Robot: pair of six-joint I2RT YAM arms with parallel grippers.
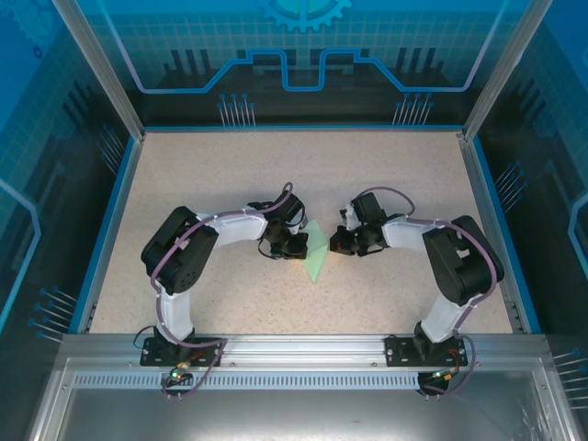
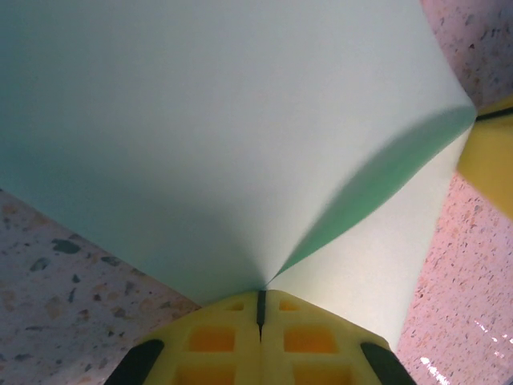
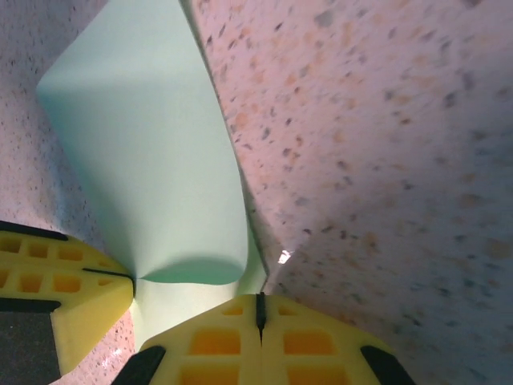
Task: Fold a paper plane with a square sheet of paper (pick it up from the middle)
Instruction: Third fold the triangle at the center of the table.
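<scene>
- The paper [image 1: 315, 250], a pale mint-green sheet, lies between the two grippers near the middle of the table [image 1: 230, 165].
- In the top view the left gripper [image 1: 294, 246] is at the sheet's left side and the right gripper [image 1: 338, 241] is at its right. Both arms bend inward toward each other.
- In its own wrist view the left gripper [image 2: 260, 309] is clenched on the paper [image 2: 224, 136], its yellow jaws pressed together with the sheet's edge nipped between them.
- From that pinch a shadowed buckle runs up and to the right across the sheet to the corner where the right gripper [image 2: 490, 160] meets it.
- In its own wrist view the right gripper [image 3: 260, 309] is also clamped shut, with an edge of the paper [image 3: 144, 160] running down into its jaws.
- In the same view the left gripper [image 3: 128, 277] comes in from the left, shut on the sheet, and the paper curls over in a soft roll between the two pinch points.
- The sheet is bowed, not flat. Speckled tabletop shows beneath and beside it in both wrist views.
- Whether its lower tip touches the table cannot be told from the top view.
- The back wall [image 1: 303, 37] carries a blue printed graphic of half a gear wheel at the top and circuit-style lines below.
</scene>
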